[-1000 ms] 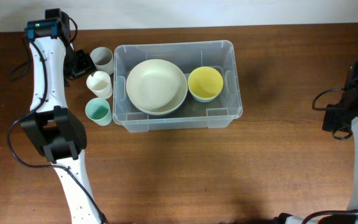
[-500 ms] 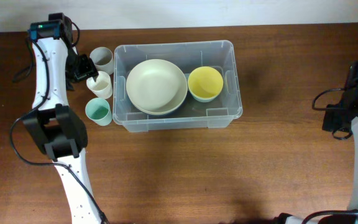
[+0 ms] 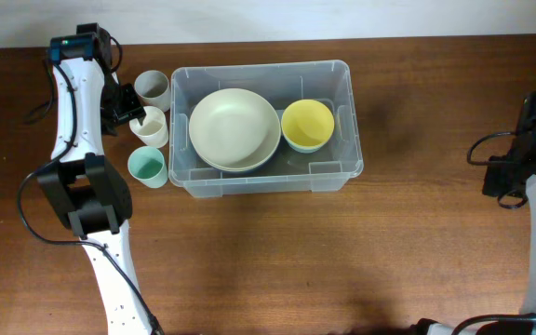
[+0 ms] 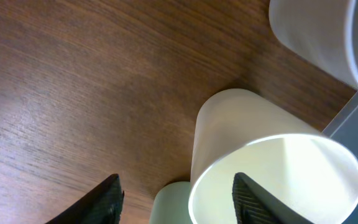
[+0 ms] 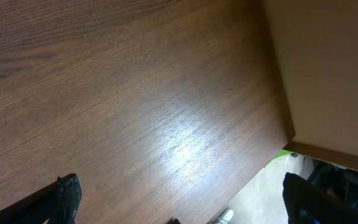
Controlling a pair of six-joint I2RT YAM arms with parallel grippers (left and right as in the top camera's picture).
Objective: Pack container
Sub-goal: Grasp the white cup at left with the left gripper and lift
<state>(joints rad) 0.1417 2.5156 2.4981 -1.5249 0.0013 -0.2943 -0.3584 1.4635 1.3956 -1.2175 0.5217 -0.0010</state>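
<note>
The container [image 3: 344, 140] stands on the table [image 3: 342, 251], towards its far side and midway between left and right. Inside it, the large bowl [image 3: 234, 128] fills the left part and the small bowl [image 3: 307, 125] sits in the right part, just beside it. Three cups stand in a row just left of the container: the far cup [image 3: 153, 87], the middle cup [image 3: 149, 128] and the near cup [image 3: 146, 167]. The left gripper [image 3: 130, 110] is at the middle cup, on its left. The right gripper [image 3: 503, 177] is well apart, by the table's right edge.

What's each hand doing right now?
Left hand: open, straddling the cream cup's wall, not gripping.
Right hand: open, empty.
</note>
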